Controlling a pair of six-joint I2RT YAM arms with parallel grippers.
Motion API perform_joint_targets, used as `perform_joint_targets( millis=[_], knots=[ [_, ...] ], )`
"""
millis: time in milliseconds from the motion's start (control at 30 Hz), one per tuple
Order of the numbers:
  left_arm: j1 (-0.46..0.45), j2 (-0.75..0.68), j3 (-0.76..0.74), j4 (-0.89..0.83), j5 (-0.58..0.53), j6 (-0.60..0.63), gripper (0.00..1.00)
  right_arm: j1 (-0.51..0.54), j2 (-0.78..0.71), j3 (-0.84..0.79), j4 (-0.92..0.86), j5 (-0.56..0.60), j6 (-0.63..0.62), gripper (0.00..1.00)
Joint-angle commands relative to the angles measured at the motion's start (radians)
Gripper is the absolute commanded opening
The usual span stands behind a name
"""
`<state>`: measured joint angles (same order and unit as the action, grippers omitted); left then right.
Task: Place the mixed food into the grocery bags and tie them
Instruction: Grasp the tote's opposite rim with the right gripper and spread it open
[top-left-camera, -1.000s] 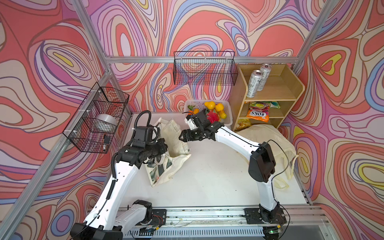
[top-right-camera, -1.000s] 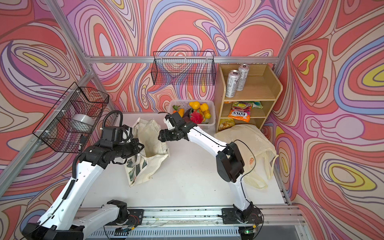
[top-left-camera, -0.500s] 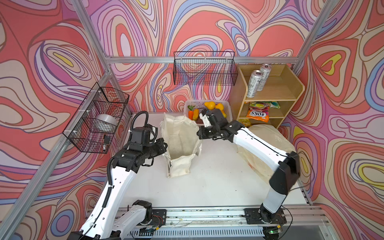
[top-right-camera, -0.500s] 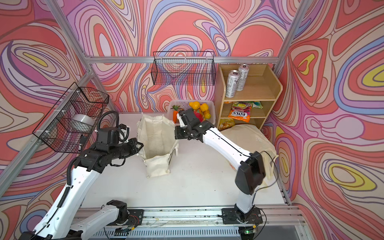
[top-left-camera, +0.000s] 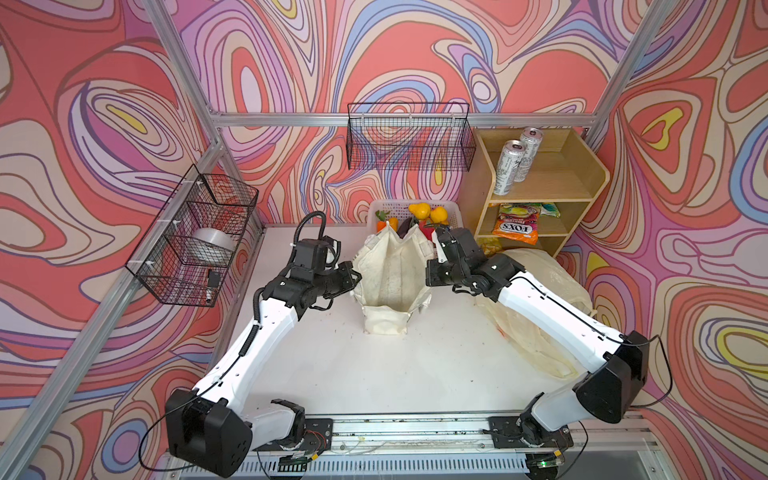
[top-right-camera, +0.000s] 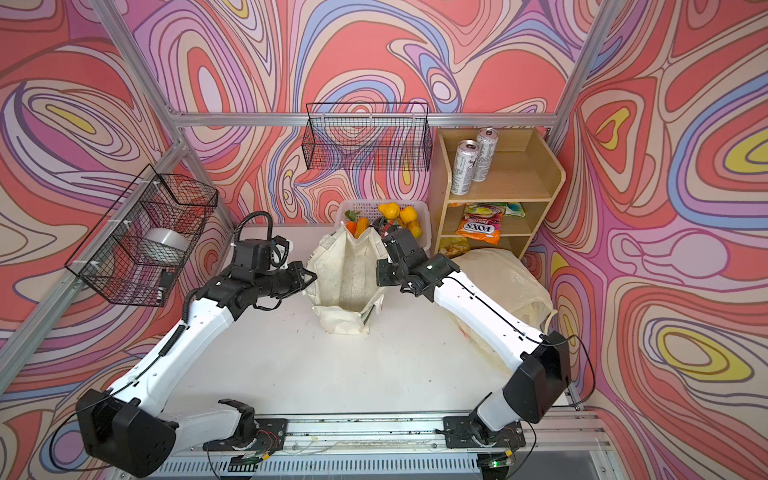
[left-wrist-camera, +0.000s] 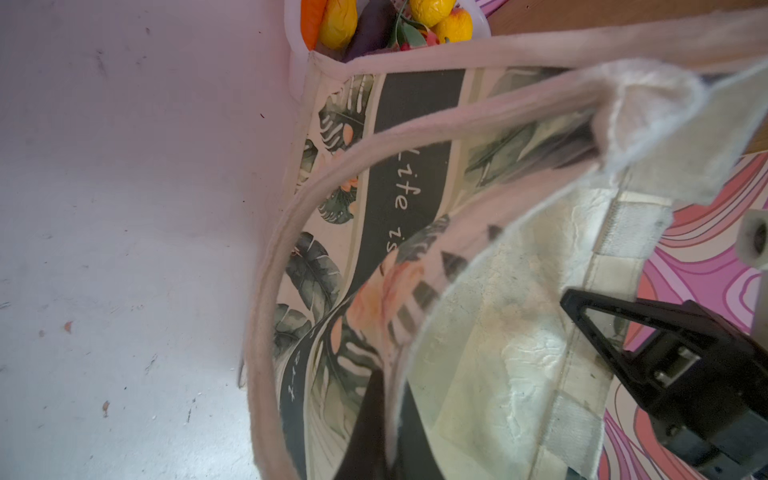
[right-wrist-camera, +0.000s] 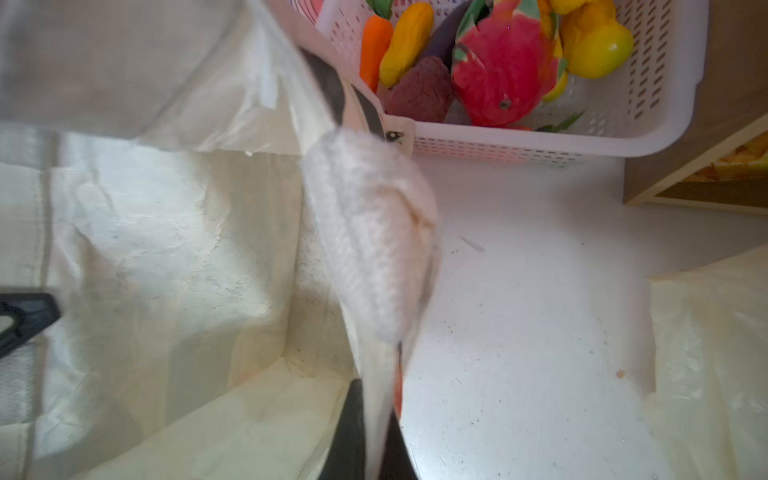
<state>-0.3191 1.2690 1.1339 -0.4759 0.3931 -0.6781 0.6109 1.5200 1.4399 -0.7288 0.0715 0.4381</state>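
The cream canvas tote (top-left-camera: 390, 286) is standing open mid-table, just in front of the white lattice basket (top-left-camera: 452, 206) of toy fruits (top-left-camera: 420, 211). The left gripper (top-left-camera: 356, 276) is pinching its left rim, jaws closed tight on the cloth, and the right gripper (top-left-camera: 429, 275) is clamping the opposite rim likewise, stretching the mouth wide. The pale-yellow plastic carrier bag (top-left-camera: 552, 270) is lying under the right arm, beside the wooden shelf (top-left-camera: 582, 183).
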Motion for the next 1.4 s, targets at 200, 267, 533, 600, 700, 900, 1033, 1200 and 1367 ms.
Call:
perform_joint_targets(
  millis=[200,267,533,600,700,900,1033,1200,1367],
  knots=[
    [-0.047,0.022,-0.007,0.150,0.006,-0.086,0.00,-0.112,-0.069,0.030,-0.015,-0.036,-0.010,0.00],
    [-0.067,-0.010,0.001,0.167,-0.016,-0.110,0.00,-0.112,-0.078,0.070,-0.033,-0.051,-0.010,0.00],
    [-0.109,-0.054,0.047,0.115,-0.061,-0.201,0.00,-0.112,-0.070,0.169,-0.102,-0.127,0.004,0.00],
    [-0.119,-0.053,0.053,0.120,-0.049,-0.209,0.04,-0.112,-0.072,0.165,-0.091,-0.164,0.024,0.00],
    [-0.142,-0.050,0.061,0.133,-0.050,-0.202,0.17,-0.112,-0.065,0.146,-0.080,-0.193,0.034,0.00],
    [-0.149,-0.007,0.087,0.110,-0.053,-0.120,0.37,-0.112,-0.036,0.105,-0.059,-0.212,0.023,0.00],
    [-0.148,0.031,0.138,0.024,-0.094,-0.047,0.40,-0.112,-0.017,0.098,-0.052,-0.202,0.009,0.00],
    [-0.154,0.035,0.141,-0.017,-0.127,-0.024,0.43,-0.112,-0.009,0.090,-0.039,-0.207,0.006,0.00],
    [-0.179,0.019,0.116,-0.066,-0.188,-0.032,0.44,-0.113,-0.005,0.085,-0.031,-0.209,0.003,0.00]
  ],
)
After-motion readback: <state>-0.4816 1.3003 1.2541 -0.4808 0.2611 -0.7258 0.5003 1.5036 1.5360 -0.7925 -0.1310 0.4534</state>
